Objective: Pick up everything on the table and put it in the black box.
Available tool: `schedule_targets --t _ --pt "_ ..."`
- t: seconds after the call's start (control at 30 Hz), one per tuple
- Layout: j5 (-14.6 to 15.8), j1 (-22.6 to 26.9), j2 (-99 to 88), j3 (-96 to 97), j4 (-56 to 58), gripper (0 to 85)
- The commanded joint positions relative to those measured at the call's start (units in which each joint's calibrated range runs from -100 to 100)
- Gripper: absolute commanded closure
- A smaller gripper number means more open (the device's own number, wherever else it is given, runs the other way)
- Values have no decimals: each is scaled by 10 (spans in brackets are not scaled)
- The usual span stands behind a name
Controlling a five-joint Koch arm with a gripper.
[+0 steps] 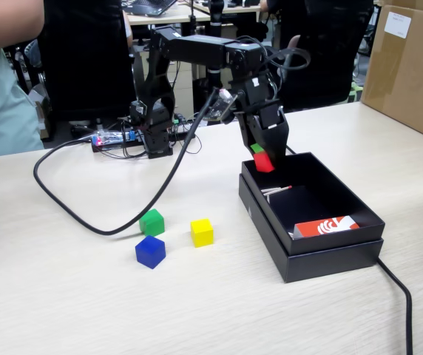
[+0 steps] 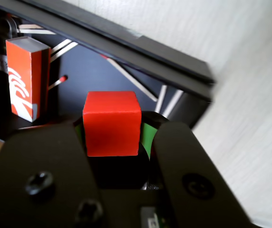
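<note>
Red cube [image 2: 111, 123] is clamped between the jaws of the gripper [image 1: 263, 161] above the black box's [image 1: 330, 255] far corner; green, blue and yellow cubes are left on the worktop [image 1: 63, 296].

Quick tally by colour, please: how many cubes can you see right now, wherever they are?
Small red cube, in the gripper over the shallow black cardboard box: 1
Small green cube: 1
Small blue cube: 1
Small yellow cube: 1
Total: 4
</note>
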State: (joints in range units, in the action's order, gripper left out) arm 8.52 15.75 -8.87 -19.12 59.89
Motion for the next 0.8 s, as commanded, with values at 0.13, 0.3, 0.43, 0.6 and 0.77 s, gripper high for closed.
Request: schedule_targets --t 0.13,0.3,0.43,0.6,0.77 --pt "5 3 101 -69 11 813" --pt "8 3 162 -93 21 786" --pt "12 5 198 -96 31 741" --pt "12 9 150 -92 49 560" --pt "7 6 -19 -52 49 460"
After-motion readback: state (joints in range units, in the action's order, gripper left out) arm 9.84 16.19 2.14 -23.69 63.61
